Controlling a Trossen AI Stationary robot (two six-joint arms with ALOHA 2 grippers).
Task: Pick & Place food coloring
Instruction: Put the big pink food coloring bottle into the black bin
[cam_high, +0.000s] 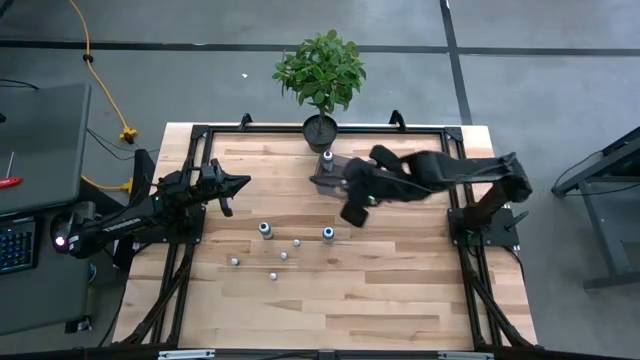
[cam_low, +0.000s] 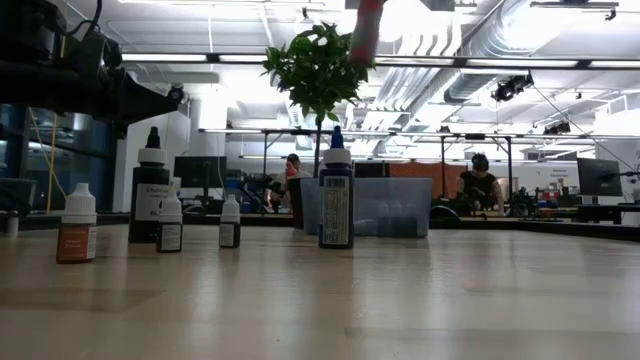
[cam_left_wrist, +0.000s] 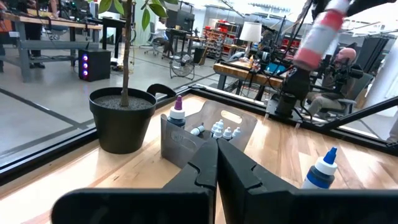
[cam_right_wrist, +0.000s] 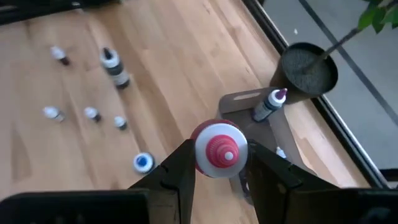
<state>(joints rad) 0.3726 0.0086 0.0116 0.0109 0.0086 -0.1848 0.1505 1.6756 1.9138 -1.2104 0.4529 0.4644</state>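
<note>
six bottles (cam_high: 265, 230) on table | one bin (cam_high: 335, 172) | one plant (cam_high: 321, 72)

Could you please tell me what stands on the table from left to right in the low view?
Orange-labelled small bottle → tall black-capped bottle → small white-capped bottle → another small bottle → blue-capped bottle standing in front of the clear bin.
</note>
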